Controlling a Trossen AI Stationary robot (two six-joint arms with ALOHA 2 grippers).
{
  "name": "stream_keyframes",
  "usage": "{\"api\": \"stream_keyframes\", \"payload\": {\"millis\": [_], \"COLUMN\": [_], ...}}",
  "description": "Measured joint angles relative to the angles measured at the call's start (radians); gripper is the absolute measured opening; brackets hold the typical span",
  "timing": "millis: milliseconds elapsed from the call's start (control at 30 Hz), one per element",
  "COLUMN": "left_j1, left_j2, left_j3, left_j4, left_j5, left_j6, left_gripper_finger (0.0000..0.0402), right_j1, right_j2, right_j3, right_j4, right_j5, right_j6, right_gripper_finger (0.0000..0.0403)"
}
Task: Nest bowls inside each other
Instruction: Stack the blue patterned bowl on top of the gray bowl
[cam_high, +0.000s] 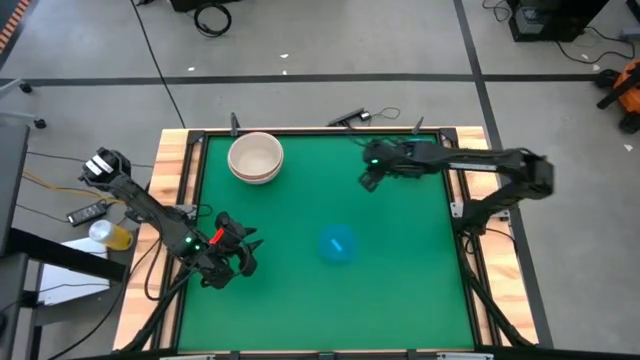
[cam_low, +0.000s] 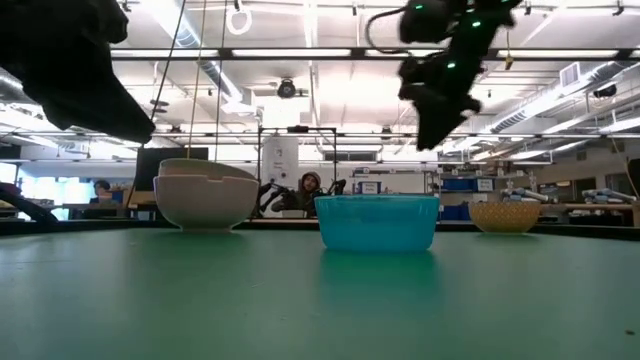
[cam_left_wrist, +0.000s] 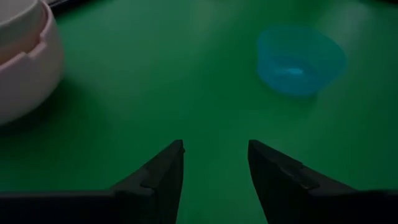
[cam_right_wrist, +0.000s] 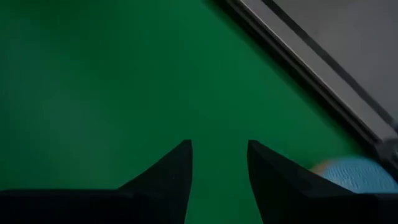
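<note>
A bright blue bowl (cam_high: 337, 244) (cam_low: 377, 222) (cam_left_wrist: 298, 59) stands upright on its base at the middle of the green table. At the far left, a white bowl sits inside a beige bowl (cam_high: 255, 157) (cam_low: 205, 195) (cam_left_wrist: 25, 56), which rests on the mat. My left gripper (cam_high: 240, 255) (cam_left_wrist: 214, 162) is open near the table's left edge, pointing toward the blue bowl with nothing between its fingers. My right gripper (cam_high: 372, 180) (cam_low: 435, 130) (cam_right_wrist: 217, 158) hangs open above the far right part of the mat, clear of every bowl.
A wooden frame (cam_high: 180, 200) borders the green mat. In the low view a tan bowl (cam_low: 505, 215) shows far back on the right. A pale blue rounded thing (cam_right_wrist: 357, 173) shows beside my right finger near the table's far rail (cam_right_wrist: 311, 68). Bare mat lies between the bowls.
</note>
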Motion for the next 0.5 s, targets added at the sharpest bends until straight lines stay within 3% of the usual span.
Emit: {"api": "stream_keyframes", "payload": {"millis": [200,500], "left_j1": [0.034,0.050], "left_j2": [0.000,0.000], "left_j3": [0.000,0.000], "left_j4": [0.020,0.019], "left_j5": [-0.002,0.010], "left_j6": [0.057,0.063], "left_gripper_finger": [0.0181,0.0181], "right_j1": [-0.086,-0.256], "right_j2": [-0.082,-0.037], "right_j3": [-0.129,-0.219], "right_j4": [-0.034,-0.010], "right_j5": [-0.004,0.055], "right_j6": [0.045,0.036], "right_gripper_finger": [0.0158,0.0158]}}
